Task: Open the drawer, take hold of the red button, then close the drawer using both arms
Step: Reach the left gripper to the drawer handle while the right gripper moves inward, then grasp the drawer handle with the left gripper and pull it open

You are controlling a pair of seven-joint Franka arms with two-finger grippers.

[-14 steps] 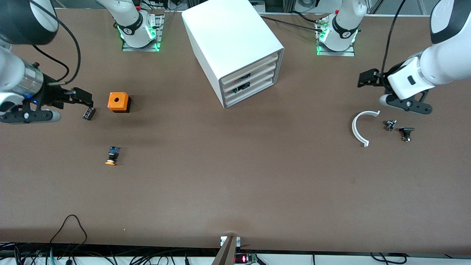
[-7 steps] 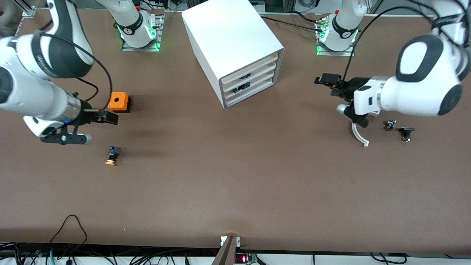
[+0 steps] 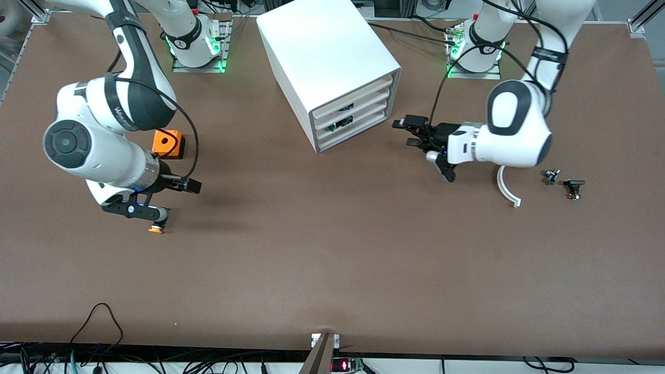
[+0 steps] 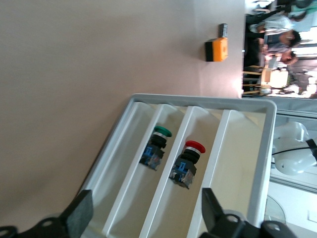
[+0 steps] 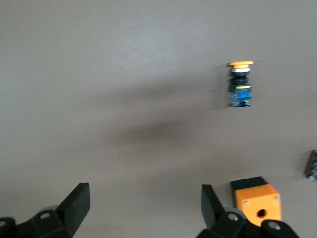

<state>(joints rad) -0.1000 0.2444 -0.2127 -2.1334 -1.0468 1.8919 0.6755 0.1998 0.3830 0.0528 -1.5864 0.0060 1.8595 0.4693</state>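
The left gripper (image 3: pixel 404 132) hangs at mid-height in the front view, over bare worktop (image 3: pixel 332 249) between the cabinet (image 3: pixel 322 47) and a white arc (image 3: pixel 506 189). Its jaws point at the cabinet's front. In the left wrist view the left gripper (image 4: pixel 143 214) has its jaws spread wide with nothing between them.

That view looks straight into the four drawers. The button (image 4: pixel 187 163) with the red cap lies on its side in the second drawer (image 4: pixel 184 129) from the top. A green-capped one (image 4: pixel 156 148) lies in the drawer beside it. In the front view the drawer (image 3: pixel 363 115) sits flush with the three others, so it is not yet pulled out, and the button shows only as a dark speck (image 3: pixel 343 123).

The right gripper (image 3: pixel 183 185) hangs well up at the right arm's end of the worktop. It is near an orange cube (image 3: pixel 167 144) and almost over an orange-capped button (image 3: pixel 155 228). Its jaws are also wide apart and empty in the right wrist view (image 5: pixel 142 206).

The task looks to be at its first step, the approach to open the drawer. Next, the left gripper would have to close the gap to the cabinet, line up with the second front from the top and not the one above or below, catch its lip and pull straight out. The right arm seems to be the one to reach in for the red-capped button. It would need to come across to the cabinet and ignore the orange-capped lookalike beneath it.
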